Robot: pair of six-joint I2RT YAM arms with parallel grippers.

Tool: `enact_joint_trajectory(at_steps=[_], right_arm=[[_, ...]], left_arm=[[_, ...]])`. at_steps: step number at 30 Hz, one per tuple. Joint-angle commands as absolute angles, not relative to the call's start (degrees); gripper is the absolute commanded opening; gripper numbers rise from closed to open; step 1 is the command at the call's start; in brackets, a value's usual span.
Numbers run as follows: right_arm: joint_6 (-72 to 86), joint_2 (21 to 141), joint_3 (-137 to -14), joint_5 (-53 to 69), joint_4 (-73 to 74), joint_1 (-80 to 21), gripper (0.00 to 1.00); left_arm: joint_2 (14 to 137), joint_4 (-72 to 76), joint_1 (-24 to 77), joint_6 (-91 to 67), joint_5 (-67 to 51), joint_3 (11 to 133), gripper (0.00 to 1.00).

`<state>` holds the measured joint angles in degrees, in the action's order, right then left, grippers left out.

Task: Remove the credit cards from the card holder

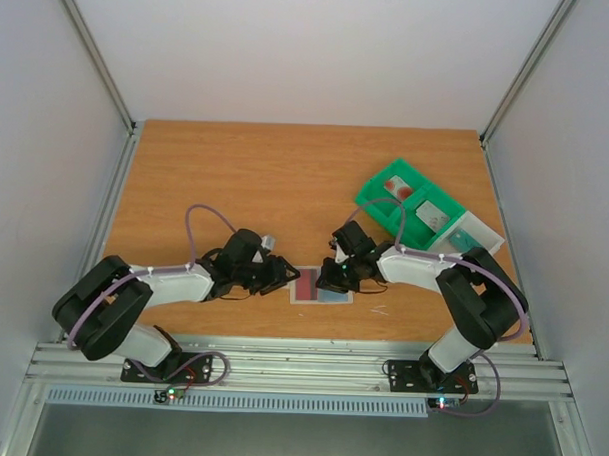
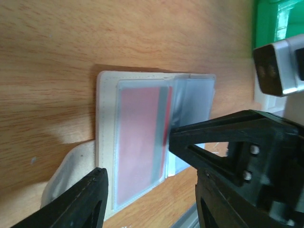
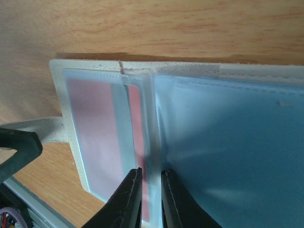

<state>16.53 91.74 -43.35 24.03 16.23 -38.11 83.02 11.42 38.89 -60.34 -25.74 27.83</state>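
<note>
with the right gripper (image 3: 151, 183) closing on the sleeve, the card holder (image 2: 107, 95) is best pinned by the half-open left gripper (image 2: 137, 156).

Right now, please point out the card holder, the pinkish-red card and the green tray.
card holder (image 2: 106, 95): left wrist view, bare pale border.
pinkish-red card (image 2: 140, 137): left wrist view, face under clear sleeve.
green tray (image 1: 369, 197): top view, left corner rim.

The card holder (image 3: 261, 72) runs past the right wrist view's right edge, its blue card (image 3: 228, 142) blurred.

Card holder (image 1: 320, 287) on wooden table (image 1: 236, 176)
</note>
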Motion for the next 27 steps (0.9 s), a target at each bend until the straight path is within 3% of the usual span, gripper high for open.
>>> enact_joint_trajectory(at_steps=[1, 9, 27], right_arm=[[16.4, 93.2, -41.3, 23.4, 13.4, -38.8, 0.14], [16.1, 94.6, -39.0, 21.9, 12.5, -38.8, 0.03], [16.4, 95.7, -37.0, 22.6, 10.3, -38.8, 0.01]], left_arm=[[81.1, 14.5, 39.5, -61.8, -26.5, 28.4, 0.51], [86.2, 22.7, 39.9, -63.3, -28.5, 28.9, 0.57], [92.0, 21.8, 39.9, -62.6, -26.8, 30.2, 0.58]])
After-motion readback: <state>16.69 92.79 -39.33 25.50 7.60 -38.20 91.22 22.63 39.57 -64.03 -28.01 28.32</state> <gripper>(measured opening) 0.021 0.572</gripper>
